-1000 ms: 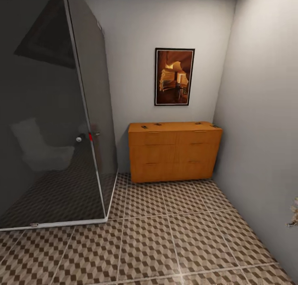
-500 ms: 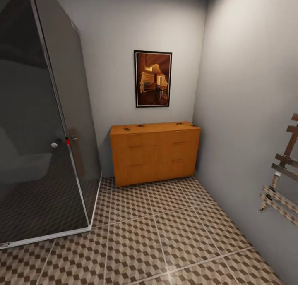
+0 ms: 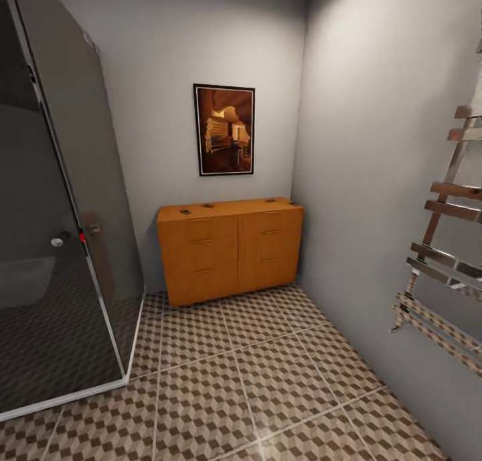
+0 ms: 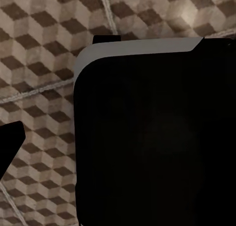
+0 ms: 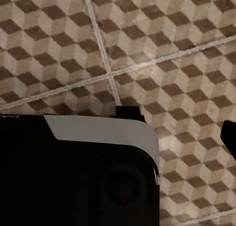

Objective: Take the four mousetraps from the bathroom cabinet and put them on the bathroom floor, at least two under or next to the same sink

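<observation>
The cabinet (image 3: 229,250) stands against the far wall at about 12 o'clock in the head view, its right end close to the corner where the side wall (image 3: 375,180) meets the back wall. On its flat top lie four small dark-and-tan mousetraps: one near the left end (image 3: 185,211), one a little further right (image 3: 208,206), one toward the right (image 3: 270,201) and one at the right end (image 3: 293,203); they are too small to make out in detail. A framed picture (image 3: 224,129) hangs on the back wall just above the cabinet. At 9 to 10 o'clock a dark glass shower screen (image 3: 63,200) rises from a pale sill, its corner post reaching down to the bathroom floor (image 3: 254,374) and its far side ending just beside the cabinet's left end. At 3 o'clock a metal towel rail (image 3: 445,247) juts from the side wall, its bars stacked like a ladder. Between the shower corner and the rail the tiled floor lies open all the way to the cabinet front. The left wrist view has a dark rounded housing (image 4: 152,132) with a pale edge over the tiles, and the right wrist view has a similar dark housing (image 5: 78,172); whether the jaws on either arm are wide or narrow I cannot tell.
</observation>
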Robot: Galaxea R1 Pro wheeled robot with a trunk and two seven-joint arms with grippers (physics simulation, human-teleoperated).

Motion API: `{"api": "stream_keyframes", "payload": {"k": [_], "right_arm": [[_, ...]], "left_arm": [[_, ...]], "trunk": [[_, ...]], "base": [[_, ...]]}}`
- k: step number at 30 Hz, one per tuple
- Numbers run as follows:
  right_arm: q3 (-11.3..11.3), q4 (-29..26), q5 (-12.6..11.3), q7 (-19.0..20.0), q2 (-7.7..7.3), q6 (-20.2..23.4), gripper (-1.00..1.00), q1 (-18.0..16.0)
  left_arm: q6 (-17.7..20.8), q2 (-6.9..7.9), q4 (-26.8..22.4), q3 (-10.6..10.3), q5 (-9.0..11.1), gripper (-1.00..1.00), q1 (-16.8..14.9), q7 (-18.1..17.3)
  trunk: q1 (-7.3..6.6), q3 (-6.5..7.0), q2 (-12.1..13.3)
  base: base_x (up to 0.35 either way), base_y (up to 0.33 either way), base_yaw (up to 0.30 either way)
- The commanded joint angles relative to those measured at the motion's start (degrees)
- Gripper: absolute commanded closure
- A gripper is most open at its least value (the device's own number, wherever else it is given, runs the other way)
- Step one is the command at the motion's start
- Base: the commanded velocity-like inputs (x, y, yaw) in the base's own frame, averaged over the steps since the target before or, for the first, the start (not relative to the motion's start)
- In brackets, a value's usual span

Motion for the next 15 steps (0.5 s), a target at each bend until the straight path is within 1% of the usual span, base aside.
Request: {"api": "stream_keyframes", "payload": {"k": [1,3,6,15], "right_arm": [[0.1,0.1,0.0,0.0,0.0,-0.2,-1.0,0.0],[0.1,0.1,0.0,0.0,0.0,-0.2,-1.0,0.0],[0.1,0.1,0.0,0.0,-0.02,-0.2,-1.0,0.0],[0.1,0.1,0.2,0.0,-0.2,-0.2,-1.0,0.0]], "left_arm": [[-0.1,-0.01,0.0,0.0,0.0,-1.0,0.0,0.0],[-0.1,-0.02,0.0,0.0,0.0,-1.0,0.0,0.0],[-0.1,-0.03,0.0,0.0,0.0,-1.0,0.0,0.0],[-0.1,-0.04,0.0,0.0,0.0,-1.0,0.0,0.0]], "trunk": [[0.0,-0.05,0.0],[0.0,-0.04,0.0],[0.0,-0.03,0.0],[0.0,-0.03,0.0]], "base": [[0.031,0.0,-0.034],[0.087,0.0,-0.025],[0.208,0.0,-0.011],[0.301,0.0,-0.003]]}}
